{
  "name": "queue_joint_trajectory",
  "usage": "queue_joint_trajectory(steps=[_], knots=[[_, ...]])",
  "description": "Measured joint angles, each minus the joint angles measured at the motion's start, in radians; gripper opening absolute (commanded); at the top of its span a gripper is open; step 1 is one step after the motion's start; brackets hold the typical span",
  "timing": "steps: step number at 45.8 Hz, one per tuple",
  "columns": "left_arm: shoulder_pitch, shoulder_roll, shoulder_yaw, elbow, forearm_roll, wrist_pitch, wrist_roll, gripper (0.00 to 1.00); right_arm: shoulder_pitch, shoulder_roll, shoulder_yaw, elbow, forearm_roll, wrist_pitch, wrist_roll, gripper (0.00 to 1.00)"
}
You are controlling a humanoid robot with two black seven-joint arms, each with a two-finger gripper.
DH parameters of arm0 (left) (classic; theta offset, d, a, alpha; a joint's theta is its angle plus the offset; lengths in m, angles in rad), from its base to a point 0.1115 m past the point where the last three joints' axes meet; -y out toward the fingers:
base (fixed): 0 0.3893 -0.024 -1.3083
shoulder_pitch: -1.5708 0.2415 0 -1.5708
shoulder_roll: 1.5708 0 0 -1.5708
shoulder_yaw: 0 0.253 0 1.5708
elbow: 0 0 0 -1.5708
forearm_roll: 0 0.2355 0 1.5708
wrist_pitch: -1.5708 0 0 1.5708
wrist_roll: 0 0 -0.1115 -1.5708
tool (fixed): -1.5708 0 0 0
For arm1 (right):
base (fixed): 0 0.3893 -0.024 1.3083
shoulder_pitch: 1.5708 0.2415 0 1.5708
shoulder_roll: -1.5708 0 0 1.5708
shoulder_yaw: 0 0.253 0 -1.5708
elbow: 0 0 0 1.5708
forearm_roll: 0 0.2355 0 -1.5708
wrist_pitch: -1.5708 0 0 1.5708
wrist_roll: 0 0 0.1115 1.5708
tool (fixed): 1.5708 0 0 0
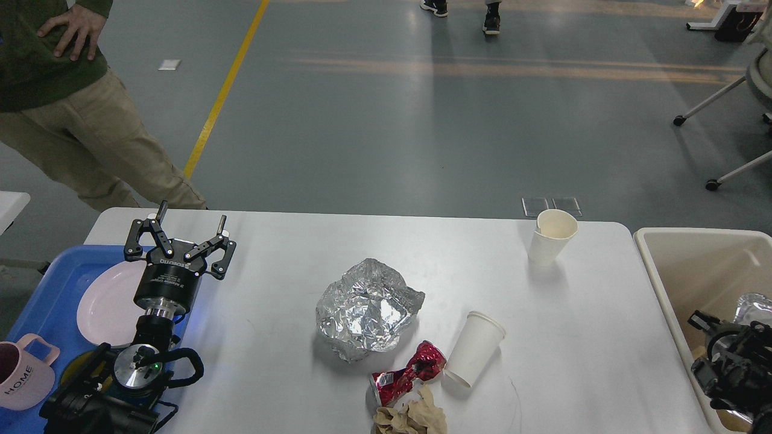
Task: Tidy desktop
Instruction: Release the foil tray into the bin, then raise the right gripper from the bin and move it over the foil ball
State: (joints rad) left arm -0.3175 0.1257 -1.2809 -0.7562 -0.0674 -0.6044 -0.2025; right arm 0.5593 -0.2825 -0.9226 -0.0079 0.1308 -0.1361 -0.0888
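Table (289,361) before me holds foil (367,308), can (407,374), cups; left claw (181,232) spread empty over tray (54,283), right claw (702,322) unreadable; I'd pinch foil by its raised edge, bin (663,289) next.

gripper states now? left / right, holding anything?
Left gripper: open, empty, above the edge of the blue tray.
Right gripper: over the beige bin, too dark to tell.

Blue tray (57,274) at nine o'clock held pink plate (105,304), pink mug (24,374); beige bin (675,283) at three; bystander (66,114) at eleven.
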Motion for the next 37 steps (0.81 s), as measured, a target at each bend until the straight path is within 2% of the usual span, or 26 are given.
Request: queue_joint_trajectory(steps=[5, 7, 12, 29, 37], knots=[[0.0, 0.0, 0.0, 0.0, 0.0, 0.0, 0.0, 0.96, -0.013, 0.003, 0.013, 0.0, 0.001, -0.007, -0.002, 0.66], [0.0, 0.0, 0.0, 0.0, 0.0, 0.0, 0.0, 0.96, -0.016, 0.006, 0.019, 0.0, 0.001, -0.009, -0.002, 0.78], [0.0, 0.0, 0.0, 0.0, 0.0, 0.0, 0.0, 0.96, -0.019, 0.02, 0.026, 0.0, 0.001, -0.014, -0.001, 0.99], [0.001, 0.0, 0.0, 0.0, 0.0, 0.0, 0.0, 0.96, 0.004, 0.015, 0.018, 0.017, -0.001, -0.01, 0.001, 1.0], [0.001, 0.0, 0.0, 0.0, 0.0, 0.0, 0.0, 0.96, 0.127, -0.056, 0.004, 0.113, -0.02, 0.036, -0.002, 1.0]])
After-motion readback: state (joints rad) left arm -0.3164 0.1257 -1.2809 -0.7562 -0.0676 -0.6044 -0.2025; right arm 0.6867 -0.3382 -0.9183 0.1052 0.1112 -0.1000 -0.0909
